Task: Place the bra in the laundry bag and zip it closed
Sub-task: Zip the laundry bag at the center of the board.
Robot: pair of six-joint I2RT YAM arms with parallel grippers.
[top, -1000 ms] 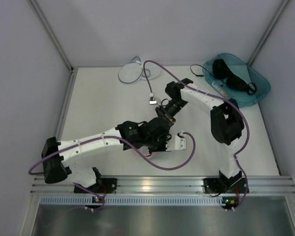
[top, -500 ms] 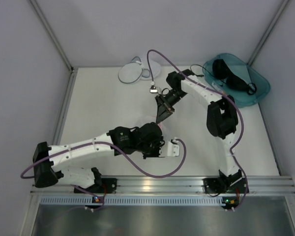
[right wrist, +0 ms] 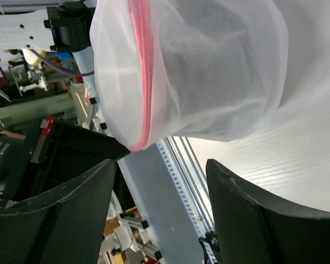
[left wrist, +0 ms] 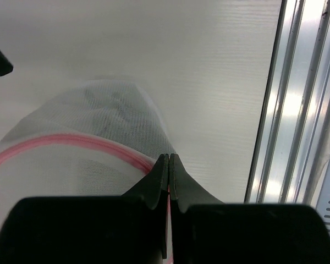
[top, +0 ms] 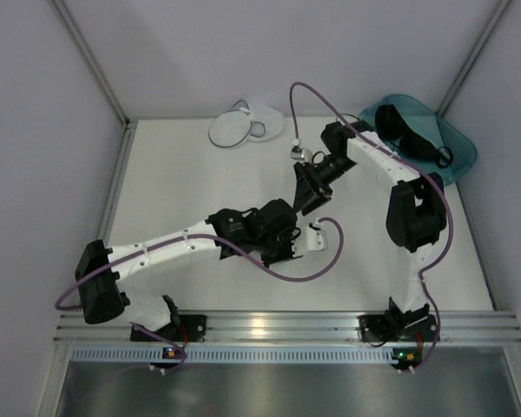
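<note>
Left gripper (left wrist: 168,165), mid-table: jaws pressed together, pinching the pink zip rim of a round white mesh bag (left wrist: 99,121). Right gripper (right wrist: 159,170), just beyond: jaws spread, facing that bag without gripping it. Far edge of white table (top: 182,191): round translucent white mesh laundry bag with thin grey rim (top: 234,130). Far right: teal plastic bin (top: 456,161) containing the small black fabric bra (top: 405,130).

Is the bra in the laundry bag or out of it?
Out: the bra lies in the teal bin, apart from the laundry bag by the back wall.
</note>
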